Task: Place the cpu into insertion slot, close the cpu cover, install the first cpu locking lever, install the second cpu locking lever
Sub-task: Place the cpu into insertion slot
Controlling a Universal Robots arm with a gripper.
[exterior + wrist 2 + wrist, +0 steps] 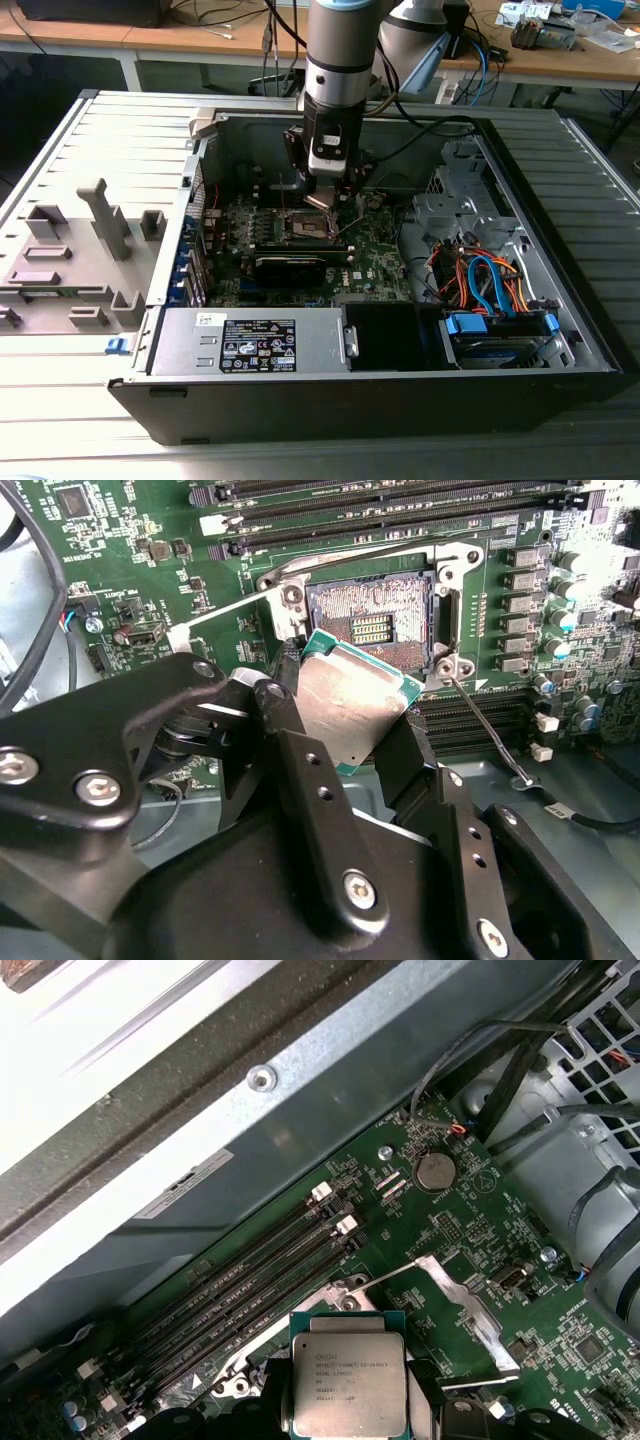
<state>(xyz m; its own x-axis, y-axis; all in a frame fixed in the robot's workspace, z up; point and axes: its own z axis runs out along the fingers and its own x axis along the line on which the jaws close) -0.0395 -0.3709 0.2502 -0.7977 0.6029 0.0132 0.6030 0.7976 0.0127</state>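
Holding the cpu [319, 200] in the tool [322, 197] just above the insertion slot [308, 228] in the exterior view, near the open case's middle, at twelve o'clock from the power supply [250, 343] and nine o'clock from the drive cables [480, 275]. Closed down to the chip's width and gripping nothing else.

Pinched, in the second wrist view, at two opposite edges between black fingers [300, 770], tilted, hanging over one edge of the bare brownish-gold pin field; cannot tell whether touching the frame. Could bend those pins if lowered crooked or off-centre, slip out of so narrow a hold, or catch the raised locking lever [482, 730] just beside the socket.

Looks, in the first wrist view, flat and square: dull silver-grey top with fine print, thin green rim, and the cpu cover [468, 1308] swung open nearby.
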